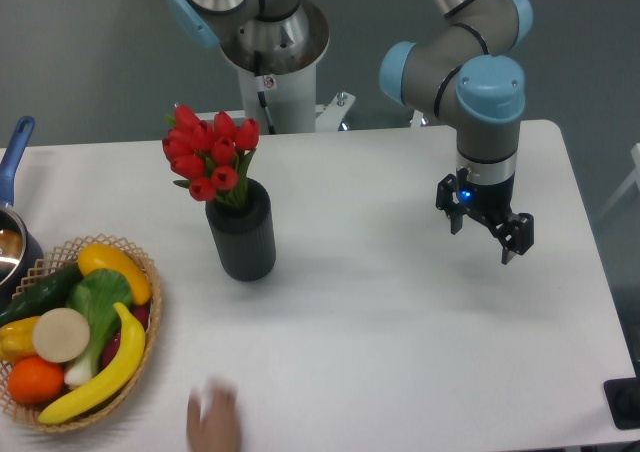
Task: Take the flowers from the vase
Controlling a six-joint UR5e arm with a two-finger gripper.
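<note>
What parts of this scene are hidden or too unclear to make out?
- Flowers: stems hidden inside the vase.
- Pot: cut off by the left edge.
- Hand: blurred, cut by the bottom edge.
- Wicker basket: lower produce buried under the top pieces.

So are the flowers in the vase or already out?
In. The flowers stand upright with their stems in the mouth of the vase, and the tool hangs open well off to the side, holding nothing.
</note>
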